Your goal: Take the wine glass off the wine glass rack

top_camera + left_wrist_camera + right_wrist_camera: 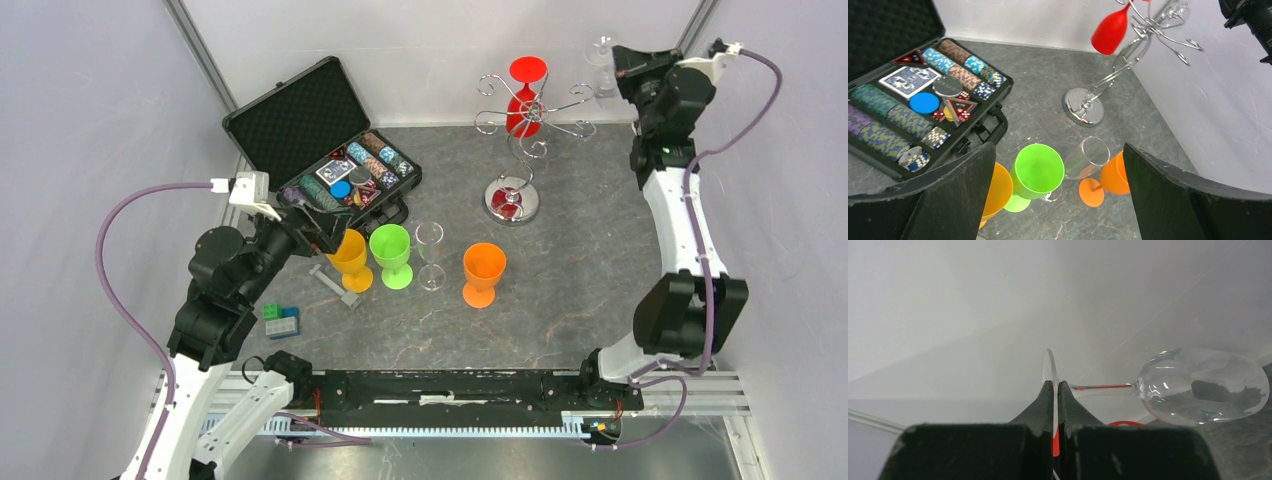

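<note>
Right gripper (1055, 390): jaws pressed together on the thin foot disc of the clear wine glass (1203, 385). In the right wrist view the disc stands edge-on between the fingers. The stem runs out to the right of the frame and the bowl lies at the far right.

In the top view this glass sits at the upper right of the frame, high against the back wall. It is just beside the right-most curled arm of the rack (1083, 107). Whether glass and wire touch cannot be told.

The rack stands upright at upper centre on the grey table (600, 300), its round base on the surface. A red wine glass (524, 88) hangs bowl-down from its top arms.

Left gripper (322, 233): jaws wide apart and holding nothing, at centre-left of the top view, just beside a yellow cup (350, 258). Right of that cup, in a row, stand a green cup (390, 255), a second clear glass (430, 255) and an orange cup (482, 272).

An open poker chip case (320, 140) lies at upper left.
</note>
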`<state>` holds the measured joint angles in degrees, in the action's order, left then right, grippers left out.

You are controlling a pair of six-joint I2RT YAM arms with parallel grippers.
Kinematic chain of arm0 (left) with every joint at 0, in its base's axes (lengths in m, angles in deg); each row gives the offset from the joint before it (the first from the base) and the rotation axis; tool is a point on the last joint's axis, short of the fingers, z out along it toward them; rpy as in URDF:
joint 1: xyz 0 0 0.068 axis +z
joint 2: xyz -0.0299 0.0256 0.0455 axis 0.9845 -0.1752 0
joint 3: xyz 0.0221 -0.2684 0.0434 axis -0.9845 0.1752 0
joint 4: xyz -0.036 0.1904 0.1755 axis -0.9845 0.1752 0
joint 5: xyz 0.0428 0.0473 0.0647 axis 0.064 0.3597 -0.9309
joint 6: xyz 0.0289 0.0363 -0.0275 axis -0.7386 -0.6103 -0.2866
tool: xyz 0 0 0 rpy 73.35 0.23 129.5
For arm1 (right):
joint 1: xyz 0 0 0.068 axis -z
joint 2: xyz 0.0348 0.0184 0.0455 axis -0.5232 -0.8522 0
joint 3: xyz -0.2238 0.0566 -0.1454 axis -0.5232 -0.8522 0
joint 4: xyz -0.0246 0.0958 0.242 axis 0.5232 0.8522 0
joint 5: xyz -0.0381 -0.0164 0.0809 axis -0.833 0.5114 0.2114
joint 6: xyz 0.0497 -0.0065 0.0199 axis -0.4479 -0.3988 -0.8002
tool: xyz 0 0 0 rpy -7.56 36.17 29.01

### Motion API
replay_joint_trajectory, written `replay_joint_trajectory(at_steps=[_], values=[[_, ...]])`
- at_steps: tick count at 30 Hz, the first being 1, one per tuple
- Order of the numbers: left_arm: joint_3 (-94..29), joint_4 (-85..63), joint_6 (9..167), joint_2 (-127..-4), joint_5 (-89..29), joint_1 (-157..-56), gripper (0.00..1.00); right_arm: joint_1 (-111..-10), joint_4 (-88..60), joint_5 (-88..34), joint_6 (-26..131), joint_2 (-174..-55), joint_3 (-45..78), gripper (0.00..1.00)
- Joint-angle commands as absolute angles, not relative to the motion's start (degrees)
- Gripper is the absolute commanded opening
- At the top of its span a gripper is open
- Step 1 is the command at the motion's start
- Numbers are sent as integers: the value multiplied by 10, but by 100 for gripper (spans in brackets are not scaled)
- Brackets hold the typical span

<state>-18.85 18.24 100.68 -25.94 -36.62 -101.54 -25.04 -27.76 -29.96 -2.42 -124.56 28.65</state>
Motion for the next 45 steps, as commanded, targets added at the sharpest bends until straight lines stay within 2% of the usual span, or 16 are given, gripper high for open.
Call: replay_joint_trajectory(at_steps=[1, 8, 16, 22, 29, 38, 45], values=[[-191, 145, 968, -255, -302, -1015, 100, -241, -301, -360, 41, -1133, 255, 0], [-180, 110, 966, -263, -286, -1015, 100, -222, -203, -372, 59, -967, 127, 0], [-137, -5, 1012, -291, -180, -1015, 100, -221, -100, -322, 65, -786, -9, 0], [-132, -66, 1055, -339, -110, -1019, 99, -221, -54, -220, 10, -672, -66, 0], [-107, -193, 1099, -394, -77, -1059, 99, -221, 14, -152, -38, -600, -71, 0], [-142, -280, 921, -528, -107, -1259, 99, -221, 5, -71, -94, -568, -116, 0], [-143, -466, 748, -663, -42, -1323, 95, -226, -79, -9, -173, -562, -165, 0]])
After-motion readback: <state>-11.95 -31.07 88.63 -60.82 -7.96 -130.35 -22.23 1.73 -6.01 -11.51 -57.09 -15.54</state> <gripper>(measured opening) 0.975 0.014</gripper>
